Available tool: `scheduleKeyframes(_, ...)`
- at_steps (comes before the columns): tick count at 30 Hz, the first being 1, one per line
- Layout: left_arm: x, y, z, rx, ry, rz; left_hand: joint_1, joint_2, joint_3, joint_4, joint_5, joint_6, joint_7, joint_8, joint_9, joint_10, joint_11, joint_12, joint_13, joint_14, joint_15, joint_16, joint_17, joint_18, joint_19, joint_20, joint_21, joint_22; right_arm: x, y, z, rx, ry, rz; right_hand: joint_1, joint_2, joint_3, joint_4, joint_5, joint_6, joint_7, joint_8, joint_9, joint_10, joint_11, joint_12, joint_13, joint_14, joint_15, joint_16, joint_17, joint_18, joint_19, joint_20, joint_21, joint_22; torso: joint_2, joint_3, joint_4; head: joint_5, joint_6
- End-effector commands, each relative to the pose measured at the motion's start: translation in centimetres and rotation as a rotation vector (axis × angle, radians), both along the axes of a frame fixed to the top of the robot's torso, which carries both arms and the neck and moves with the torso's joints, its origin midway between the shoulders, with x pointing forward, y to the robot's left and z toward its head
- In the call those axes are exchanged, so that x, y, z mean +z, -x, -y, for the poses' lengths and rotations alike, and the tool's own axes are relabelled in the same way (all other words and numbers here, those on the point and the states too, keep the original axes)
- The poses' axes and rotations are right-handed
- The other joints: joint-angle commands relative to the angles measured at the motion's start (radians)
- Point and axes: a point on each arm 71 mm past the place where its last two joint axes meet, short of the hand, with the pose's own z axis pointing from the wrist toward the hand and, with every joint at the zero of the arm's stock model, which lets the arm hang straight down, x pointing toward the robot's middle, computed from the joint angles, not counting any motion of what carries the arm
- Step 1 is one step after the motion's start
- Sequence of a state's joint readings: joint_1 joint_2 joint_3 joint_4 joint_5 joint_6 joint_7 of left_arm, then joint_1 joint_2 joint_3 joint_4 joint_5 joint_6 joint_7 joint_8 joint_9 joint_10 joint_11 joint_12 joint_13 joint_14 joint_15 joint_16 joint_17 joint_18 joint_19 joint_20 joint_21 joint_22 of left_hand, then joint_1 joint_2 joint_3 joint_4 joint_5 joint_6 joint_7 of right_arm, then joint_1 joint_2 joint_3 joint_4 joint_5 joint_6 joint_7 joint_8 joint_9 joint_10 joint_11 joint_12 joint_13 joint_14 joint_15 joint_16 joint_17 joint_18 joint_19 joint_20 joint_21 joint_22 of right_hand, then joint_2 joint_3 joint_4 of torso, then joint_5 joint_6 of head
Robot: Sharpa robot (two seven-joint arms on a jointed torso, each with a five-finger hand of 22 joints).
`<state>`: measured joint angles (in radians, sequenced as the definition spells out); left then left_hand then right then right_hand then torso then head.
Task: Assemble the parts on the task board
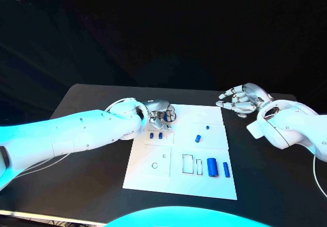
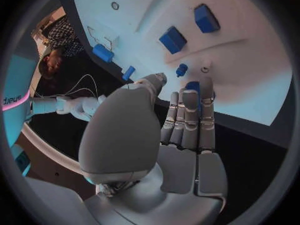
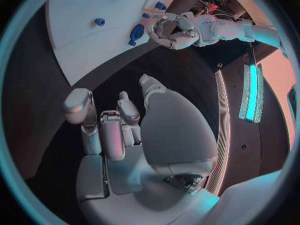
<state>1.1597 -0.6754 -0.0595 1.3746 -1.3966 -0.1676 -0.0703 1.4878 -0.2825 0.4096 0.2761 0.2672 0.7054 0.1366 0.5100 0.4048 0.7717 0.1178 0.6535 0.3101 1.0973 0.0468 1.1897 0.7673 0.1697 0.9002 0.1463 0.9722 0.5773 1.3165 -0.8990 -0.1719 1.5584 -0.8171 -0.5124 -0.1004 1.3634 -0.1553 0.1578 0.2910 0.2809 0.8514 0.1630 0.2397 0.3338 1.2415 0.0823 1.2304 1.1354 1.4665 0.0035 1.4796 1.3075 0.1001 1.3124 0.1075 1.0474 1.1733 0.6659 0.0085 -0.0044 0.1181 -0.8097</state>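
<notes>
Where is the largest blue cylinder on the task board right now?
In the head view the largest blue cylinder lies on the task board near its front right, between a small rectangular slot and a slimmer blue part.

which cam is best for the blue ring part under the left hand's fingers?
Left wrist view: the blue ring-shaped part sits right at the left hand's fingertips, though they cover much of it. In the head view the ring is small and partly behind the fingers. The right wrist view shows it unblocked beside that hand, but far off.

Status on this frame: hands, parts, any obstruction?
Left hand fingers on a blue ring part at the task board's far edge. Right hand open, off-board. Nothing in the way.
</notes>
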Motion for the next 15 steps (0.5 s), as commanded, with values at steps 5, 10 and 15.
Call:
scheduleKeyframes(5,-0.69,-0.2,0.47,-0.021,-0.099,0.0,0.009,-0.002,-0.01,0.001,0.001,0.014,0.005,-0.006,-0.009,-0.006,-0.002,-0.007,-0.008,0.01,0.002,0.013,0.004,0.013,0.002,0.002,0.007,0.004,0.07,0.05,-0.18,0.015,-0.001,0.013,-0.008,0.005,0.007,-0.001,0.001,-0.009,0.002,0.005,-0.002,-0.009,-0.003,-0.005,-0.004,0.049,0.002,-0.005,0.057,0.018,-0.008,0.002,-0.007,-0.003,0.001,0.0004,0.0005,-0.003,-0.001)
scheduleKeyframes(10,-0.87,-0.24,0.59,-0.022,-0.115,-0.01,0.017,0.002,-0.011,0.002,0.002,0.033,0.005,-0.008,-0.021,0.008,-0.001,-0.001,-0.016,0.034,0.003,0.047,0.033,0.013,0.004,0.003,0.018,0.012,0.07,0.06,-0.22,0.016,-0.001,0.013,-0.008,0.005,0.007,-0.001,0.001,-0.009,0.002,0.005,-0.002,-0.009,-0.003,-0.005,-0.004,0.049,0.002,-0.005,0.057,0.018,-0.008,0.002,-0.007,-0.003,0.0,0.0014,-0.0003,-0.004,-0.003)
scheduleKeyframes(15,-1.11,-0.15,0.56,-0.028,-0.128,-0.044,0.023,0.007,0.002,0.005,-0.001,0.087,-0.008,-0.017,-0.044,0.047,-0.01,0.012,-0.034,0.074,-0.003,0.109,0.081,0.014,0.006,0.0,0.047,0.032,0.07,0.08,-0.21,0.015,-0.001,0.012,-0.008,0.005,0.007,-0.001,0.001,-0.009,0.002,0.005,-0.002,-0.009,-0.003,-0.005,-0.004,0.049,0.002,-0.005,0.057,0.018,-0.008,0.002,-0.007,-0.003,-0.001,0.0018,-0.0005,-0.005,-0.006)
